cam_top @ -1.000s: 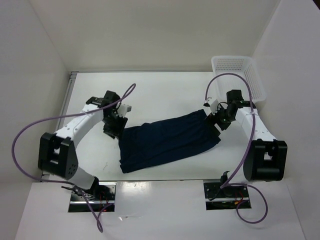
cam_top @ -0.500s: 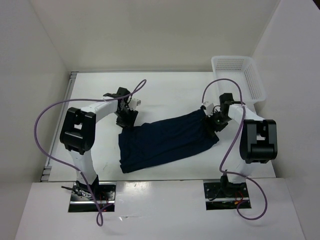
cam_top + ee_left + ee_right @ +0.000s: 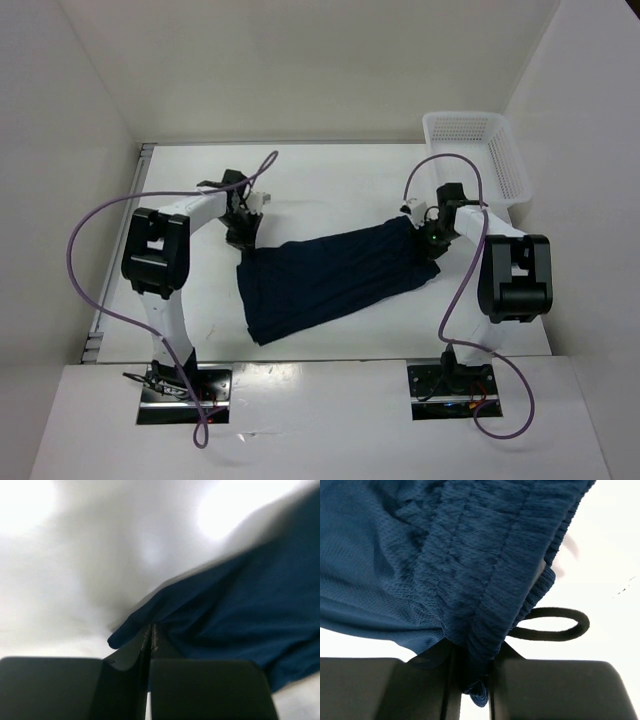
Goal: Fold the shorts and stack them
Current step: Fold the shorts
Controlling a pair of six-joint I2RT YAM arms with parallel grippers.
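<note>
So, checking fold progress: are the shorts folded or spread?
Partly folded: the shorts lie folded in half lengthwise on the table, one leg over the other.

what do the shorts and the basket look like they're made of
Shorts: soft knit mesh, probably polyester, matte navy; tiny holes show in the weave and the waistband is gathered and ribbed.
Basket: white plastic by the look, with rigid perforated walls.
</note>
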